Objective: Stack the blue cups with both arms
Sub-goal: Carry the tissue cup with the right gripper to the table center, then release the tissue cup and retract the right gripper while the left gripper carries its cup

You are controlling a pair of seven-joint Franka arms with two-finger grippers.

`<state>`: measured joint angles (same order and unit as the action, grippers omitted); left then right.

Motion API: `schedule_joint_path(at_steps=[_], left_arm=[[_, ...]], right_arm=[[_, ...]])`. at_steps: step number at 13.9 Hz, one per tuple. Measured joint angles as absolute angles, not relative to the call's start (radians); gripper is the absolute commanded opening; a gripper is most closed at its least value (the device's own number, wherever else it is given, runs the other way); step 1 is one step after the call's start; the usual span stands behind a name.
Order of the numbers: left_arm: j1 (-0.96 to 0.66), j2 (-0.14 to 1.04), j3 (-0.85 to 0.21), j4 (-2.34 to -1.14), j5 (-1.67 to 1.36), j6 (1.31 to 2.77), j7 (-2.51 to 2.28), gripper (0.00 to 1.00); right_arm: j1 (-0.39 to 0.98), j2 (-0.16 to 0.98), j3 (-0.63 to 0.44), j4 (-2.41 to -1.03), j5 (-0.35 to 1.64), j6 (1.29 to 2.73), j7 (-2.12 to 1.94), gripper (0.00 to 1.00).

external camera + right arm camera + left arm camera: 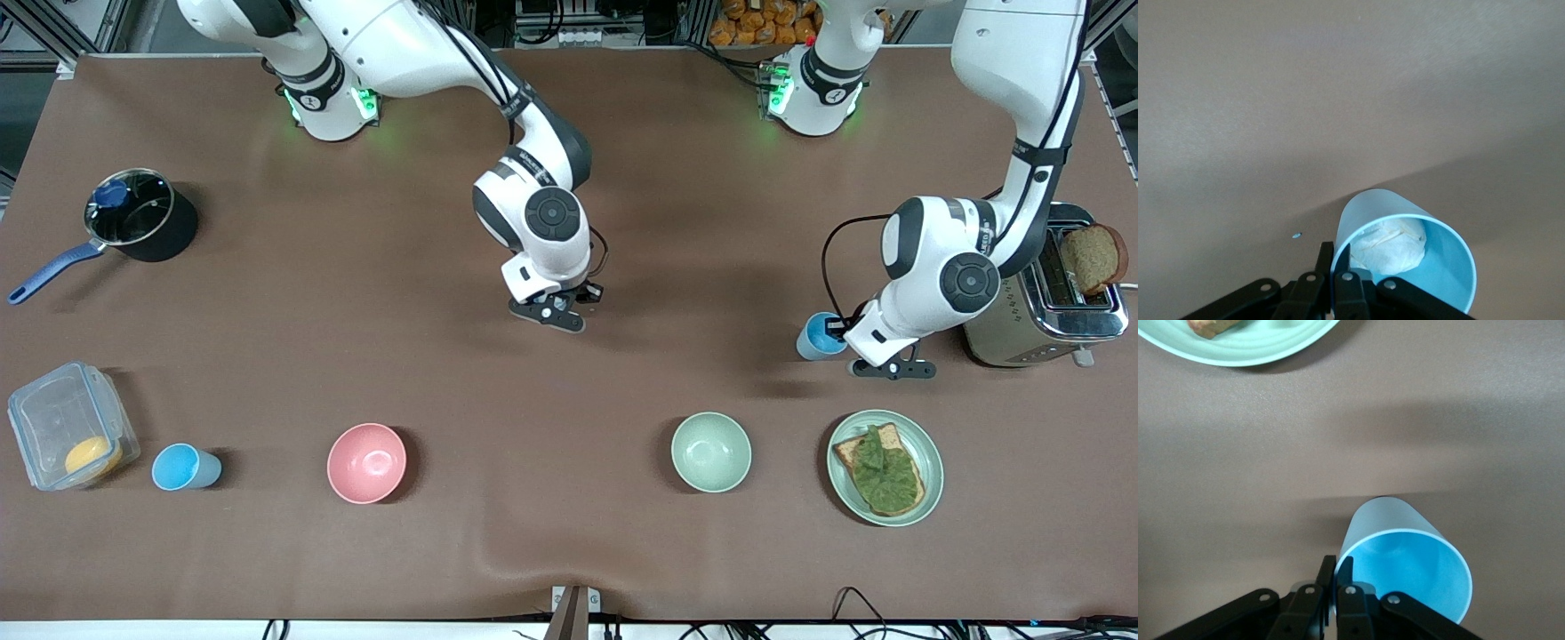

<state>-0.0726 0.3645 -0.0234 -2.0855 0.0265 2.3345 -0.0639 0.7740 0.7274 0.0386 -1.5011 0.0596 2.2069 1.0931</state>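
Observation:
My left gripper [837, 333] is shut on the rim of a sky-blue cup [816, 337], one finger inside and one outside. It holds the cup low over the table beside the toaster. The left wrist view shows the grip [1337, 564] and the cup's empty inside [1408, 550]. My right gripper [556, 311] hangs over the table's middle, shut on the rim of a paler blue cup [1368, 210] with crumpled white paper [1395, 245] inside. My right wrist hides that cup in the front view. Another sky-blue cup [184, 468] stands near the front camera beside a clear container.
A clear container [53, 418] with a yellow thing, a pink bowl [366, 462], a green bowl [711, 452] and a green plate [933, 449] with toast line the side near the camera. A toaster [1036, 320] stands by the left arm. A lidded pot [133, 213] is at the right arm's end.

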Motion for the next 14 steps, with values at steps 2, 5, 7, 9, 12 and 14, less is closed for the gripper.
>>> schedule_joint_path(at_steps=[2,5,7,9,12,14], left_arm=[[-0.072,0.363,-0.023,-2.082,0.027,2.335,-0.069,0.0],[-0.067,0.352,-0.019,-2.074,0.027,2.342,-0.121,0.0],[-0.066,0.34,-0.019,-2.073,0.027,2.344,-0.151,0.0],[-0.066,0.323,-0.019,-2.07,0.024,2.346,-0.19,0.0],[-0.069,0.287,-0.024,-2.069,-0.038,2.347,-0.272,0.0],[-0.07,0.262,-0.042,-2.071,-0.081,2.353,-0.329,0.0]], right_arm=[[0.776,0.735,0.037,-1.495,0.059,2.216,1.096,0.99],[0.777,0.736,0.031,-1.477,0.057,2.225,1.096,1.0],[0.774,0.729,0.015,-1.447,0.054,2.192,1.09,1.0],[0.752,0.7,-0.001,-1.391,0.053,2.072,1.042,1.0],[0.648,0.609,-0.009,-1.331,0.054,1.894,0.864,1.0],[0.543,0.541,-0.011,-1.325,0.054,1.805,0.722,1.0]])
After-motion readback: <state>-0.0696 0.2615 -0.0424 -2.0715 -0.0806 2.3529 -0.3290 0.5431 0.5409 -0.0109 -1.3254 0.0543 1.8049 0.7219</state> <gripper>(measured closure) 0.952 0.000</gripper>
